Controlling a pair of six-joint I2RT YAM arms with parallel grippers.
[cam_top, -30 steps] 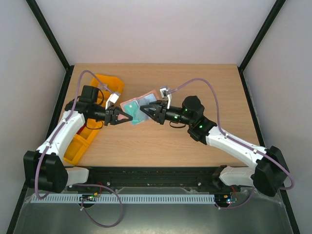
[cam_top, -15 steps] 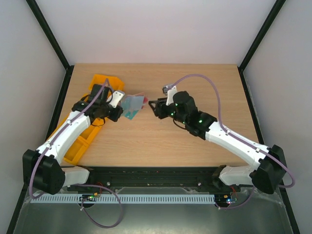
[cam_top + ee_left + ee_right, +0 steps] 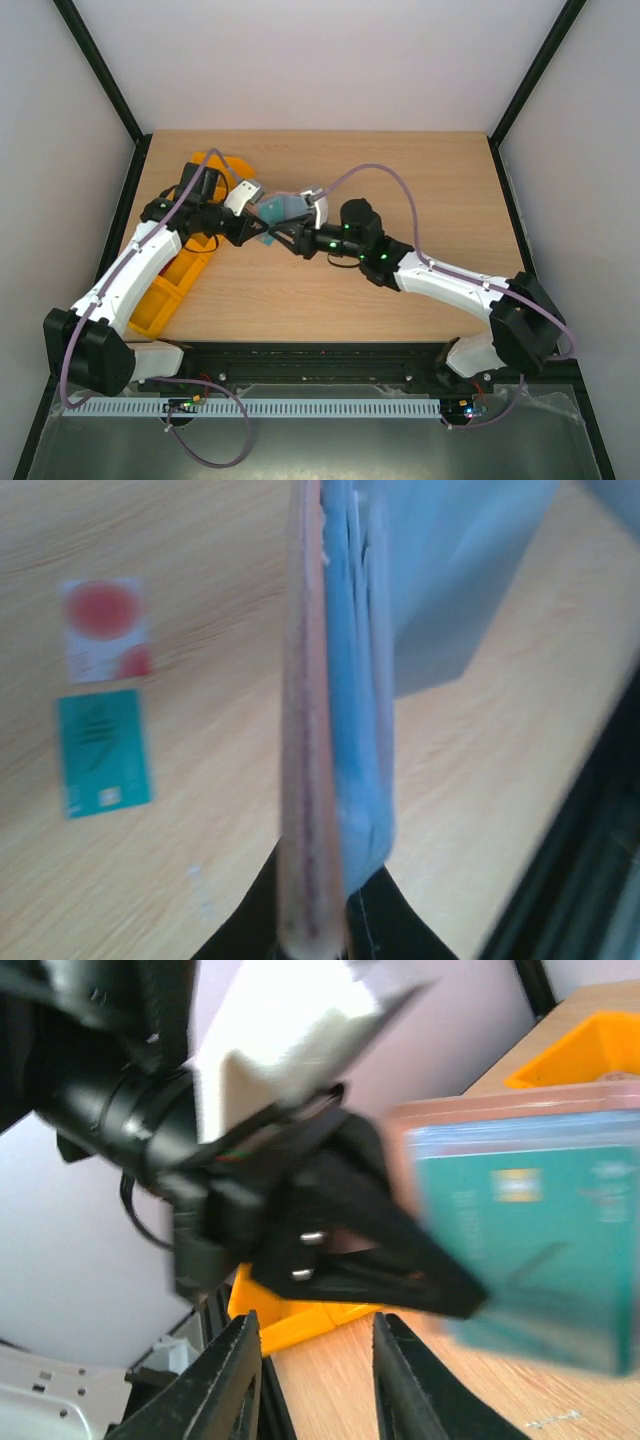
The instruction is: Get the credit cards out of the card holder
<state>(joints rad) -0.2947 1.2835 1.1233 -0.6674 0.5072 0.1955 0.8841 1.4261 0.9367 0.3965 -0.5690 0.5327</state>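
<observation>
1. The left hand [image 3: 252,232] is clamped on the card holder [image 3: 281,208], which it holds off the tabletop [image 3: 400,180].
2. The right hand [image 3: 283,240], fingers parted and empty, faces the left hand just beneath the holder.
3. The pale red-marked card [image 3: 105,630] and the teal card [image 3: 102,752] lie flat beyond the left hand.

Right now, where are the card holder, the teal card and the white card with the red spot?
Card holder [image 3: 340,710]: left wrist view, on its blue inner layer, seen edge-on.
Teal card [image 3: 103,752]: left wrist view, middle of its face.
White card [image 3: 103,630]: left wrist view, middle of its face.
</observation>
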